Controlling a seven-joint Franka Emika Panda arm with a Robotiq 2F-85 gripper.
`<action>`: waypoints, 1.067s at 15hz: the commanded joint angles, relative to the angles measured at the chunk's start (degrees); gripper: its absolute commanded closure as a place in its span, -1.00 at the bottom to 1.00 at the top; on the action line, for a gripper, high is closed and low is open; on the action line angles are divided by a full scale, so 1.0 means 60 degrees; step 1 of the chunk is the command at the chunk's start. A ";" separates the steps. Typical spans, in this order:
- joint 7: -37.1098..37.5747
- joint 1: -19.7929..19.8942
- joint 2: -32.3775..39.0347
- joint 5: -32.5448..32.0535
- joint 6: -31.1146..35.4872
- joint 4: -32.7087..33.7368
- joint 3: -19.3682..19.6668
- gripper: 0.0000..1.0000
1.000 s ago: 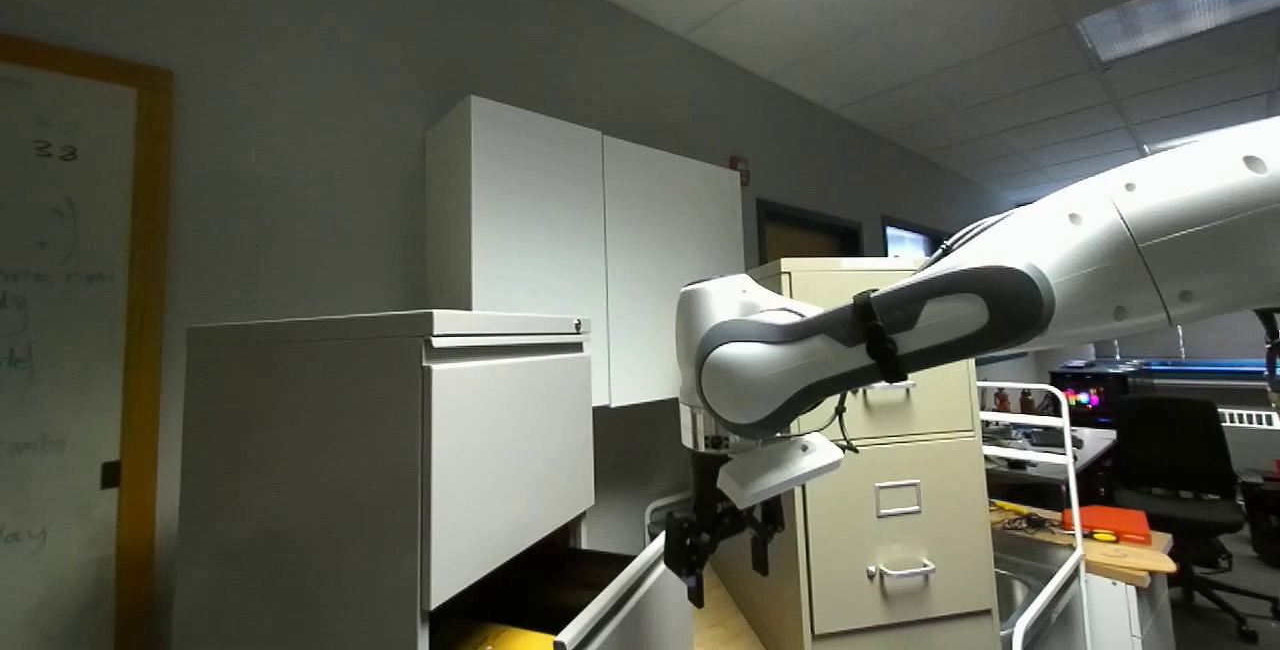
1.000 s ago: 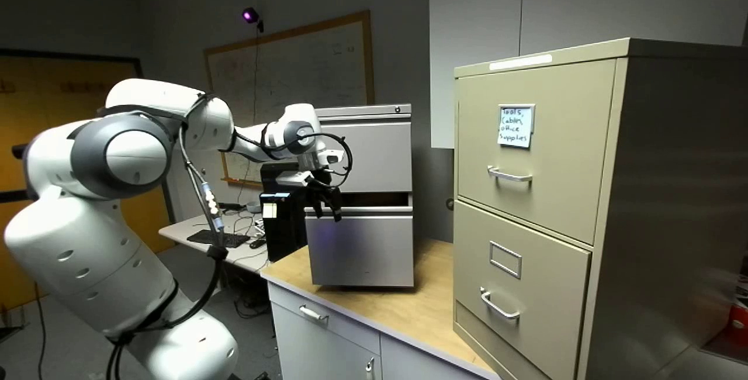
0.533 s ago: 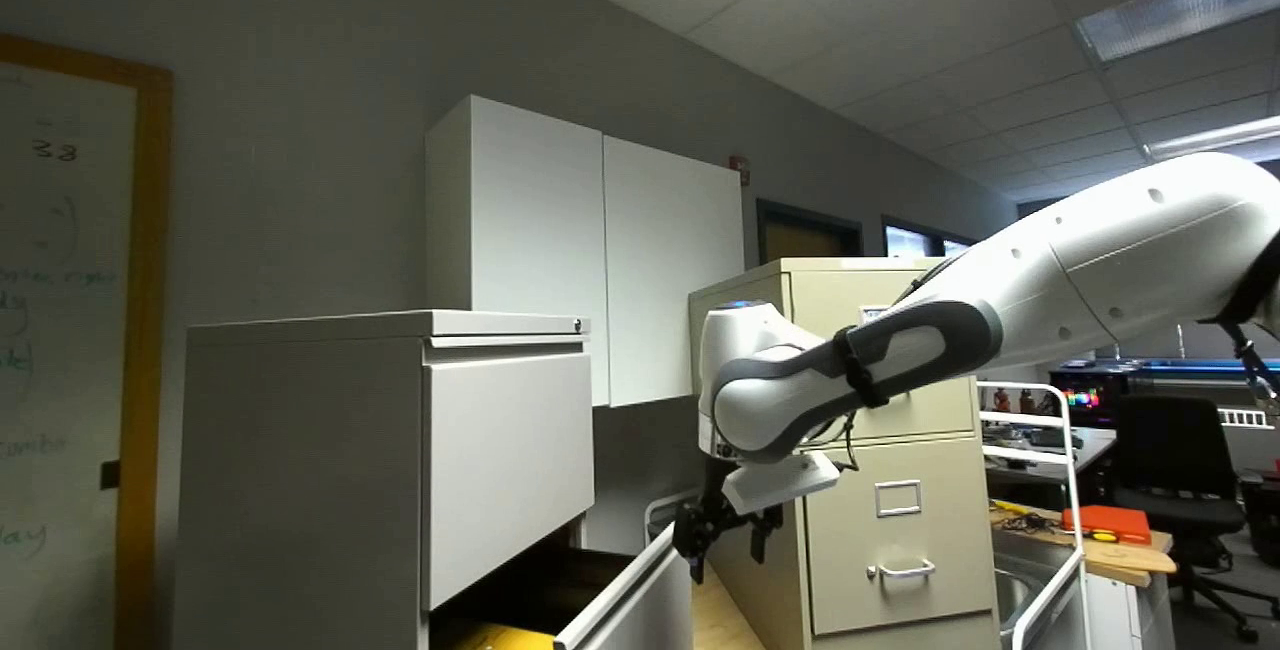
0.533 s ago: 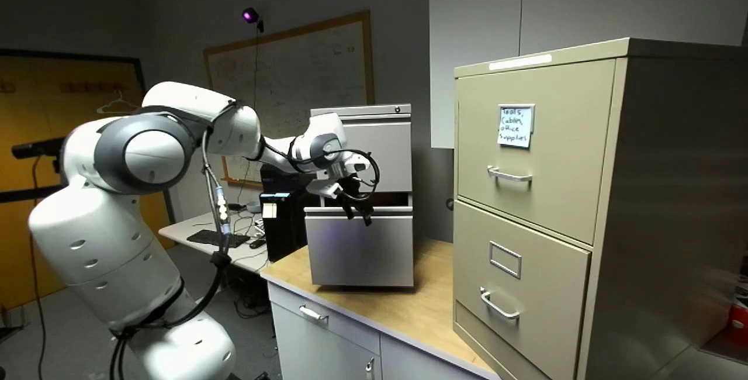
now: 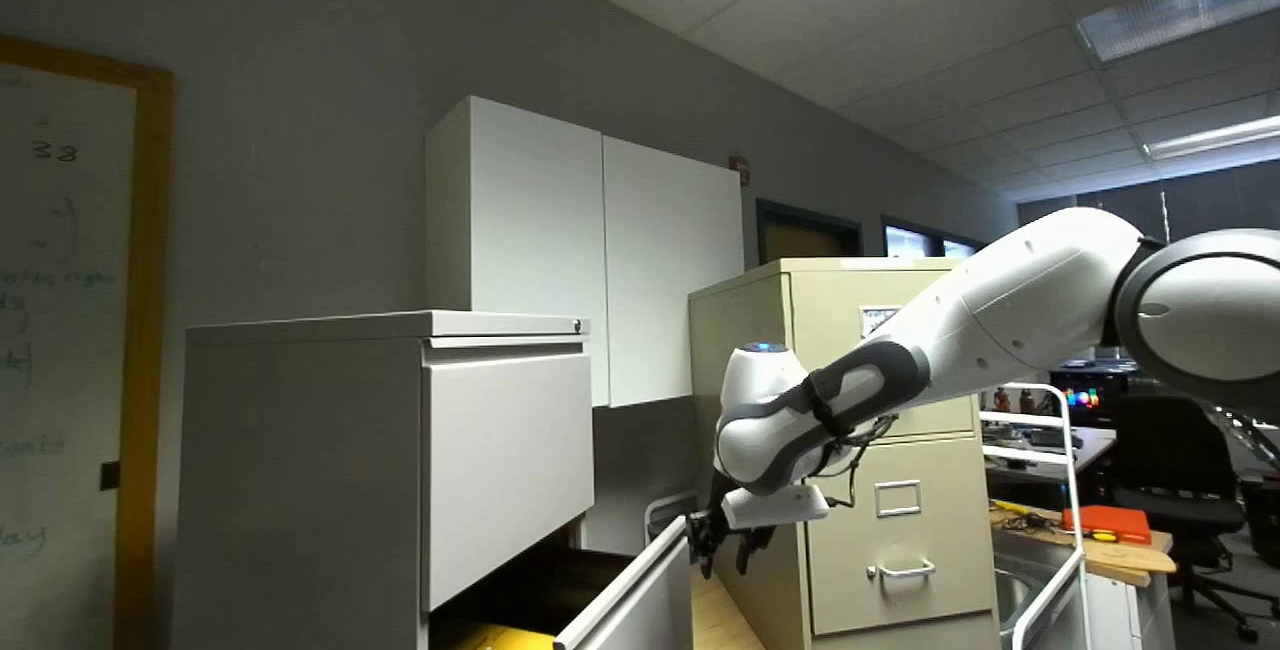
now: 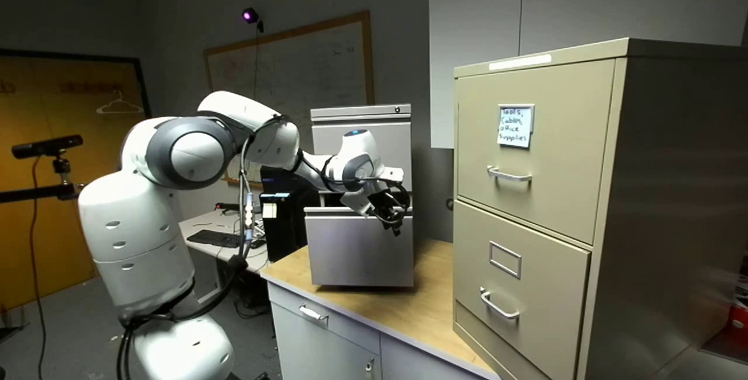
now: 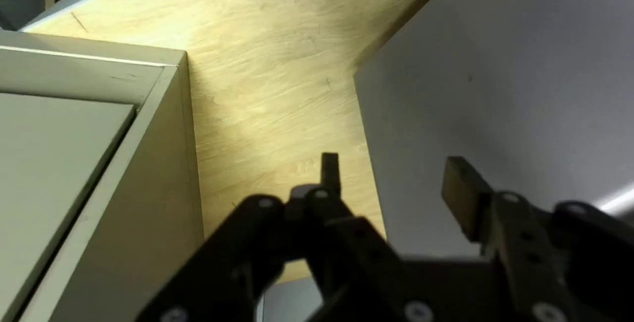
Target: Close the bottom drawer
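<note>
The bottom drawer (image 5: 640, 610) of the white cabinet is pulled out, its inside showing under the shut upper drawer front. Its plain front panel faces outward in an exterior view (image 6: 356, 254). A yellow thing (image 5: 497, 637) lies inside it. My gripper (image 5: 724, 562) is at the far top corner of the drawer front; whether it touches cannot be told. In an exterior view the gripper (image 6: 392, 229) is before the panel's upper right part. In the wrist view the open, empty fingers (image 7: 393, 168) point down, with the drawer front (image 7: 495, 89) behind and to the right.
A beige filing cabinet (image 6: 526, 263) stands close beside the drawer, and its side (image 7: 143, 203) is left of my fingers in the wrist view. Both stand on a wooden counter (image 6: 435, 310). A black computer tower (image 6: 286, 234) and a desk are behind. A white wall cabinet (image 5: 670, 270) hangs above.
The arm has swung toward the beige cabinet and lowered a little, carrying the gripper across to the right before the drawer front. The drawer has not visibly moved.
</note>
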State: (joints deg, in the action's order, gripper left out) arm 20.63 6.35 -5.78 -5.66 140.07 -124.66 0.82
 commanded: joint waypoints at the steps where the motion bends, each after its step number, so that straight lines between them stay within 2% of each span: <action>1: -0.0160 -0.0104 0.0849 0.0880 0.0536 0.0776 0.0262 0.44; 3: -0.0388 -0.0164 0.1154 0.1663 0.0886 0.1034 0.0307 0.77; 7: -0.1144 -0.0374 0.1724 0.3430 0.1348 0.1783 0.0133 1.00; 11: -0.2090 -0.0424 0.2239 0.4593 0.1315 0.2522 -0.0010 0.88; 16: -0.3100 -0.0350 0.3031 0.5634 0.1077 0.3700 -0.0274 0.90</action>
State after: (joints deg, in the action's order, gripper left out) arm 5.49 4.55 7.99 23.80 147.60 -110.50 0.94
